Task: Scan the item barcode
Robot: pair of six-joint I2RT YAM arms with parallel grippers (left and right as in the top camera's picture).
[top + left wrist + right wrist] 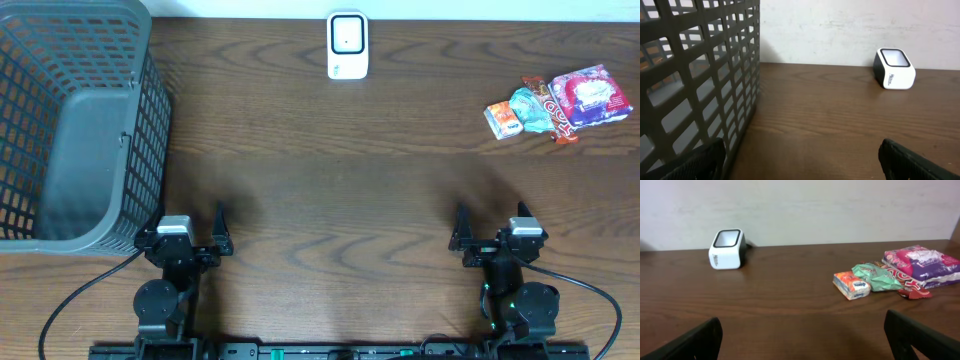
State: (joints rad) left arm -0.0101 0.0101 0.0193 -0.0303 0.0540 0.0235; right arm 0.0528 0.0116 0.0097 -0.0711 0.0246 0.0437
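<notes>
Left gripper (800, 150): wide, empty.
Right gripper (802, 322): wide, empty.
Snacks (892, 272): ahead-right of right gripper; bar (563, 128) probably lengthwise away from it.
Scanner (727, 249): ahead-left, window up.

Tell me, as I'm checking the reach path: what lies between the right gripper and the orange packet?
Nothing: only bare table separates the open right gripper from the orange packet. The right wrist view shows that stretch plainly; overhead agrees.

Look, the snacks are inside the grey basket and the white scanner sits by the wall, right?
No. The snacks lie on the table, far from the grey basket; the overhead view shows it. The white scanner does sit by the wall.
</notes>
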